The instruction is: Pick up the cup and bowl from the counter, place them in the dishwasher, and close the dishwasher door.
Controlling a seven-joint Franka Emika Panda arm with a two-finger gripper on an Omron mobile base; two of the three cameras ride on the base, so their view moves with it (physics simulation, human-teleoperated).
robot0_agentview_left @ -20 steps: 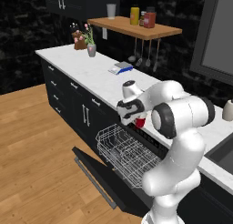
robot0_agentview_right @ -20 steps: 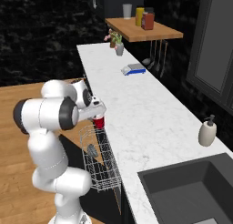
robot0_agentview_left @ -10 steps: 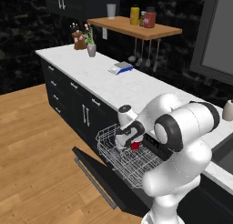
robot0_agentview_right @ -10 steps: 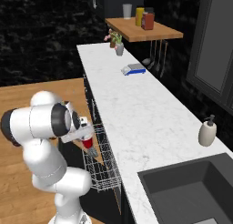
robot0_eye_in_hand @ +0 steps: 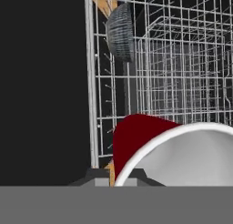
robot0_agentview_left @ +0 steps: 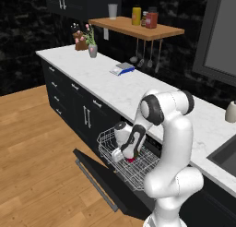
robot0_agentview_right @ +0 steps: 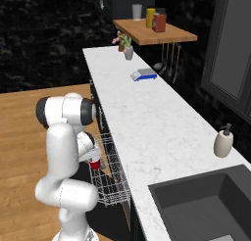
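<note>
The cup [robot0_eye_in_hand: 150, 141] is pinched in the pincer [robot0_agentview_left: 125, 156] over the dishwasher rack [robot0_agentview_left: 107, 139], not yet released; the bowl [robot0_eye_in_hand: 120, 32] is already racked; the door [robot0_agentview_left: 99, 177] is left to be shut.

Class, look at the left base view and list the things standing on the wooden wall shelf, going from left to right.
Grey tumbler → yellow bottle → small dark jar → red jar, all upright on the wooden shelf.

Wooden wall shelf [robot0_agentview_left: 138, 28] with jars, flower vase [robot0_agentview_left: 92, 50], soap dispenser [robot0_agentview_right: 223, 143], sink [robot0_agentview_right: 206, 201]
</note>
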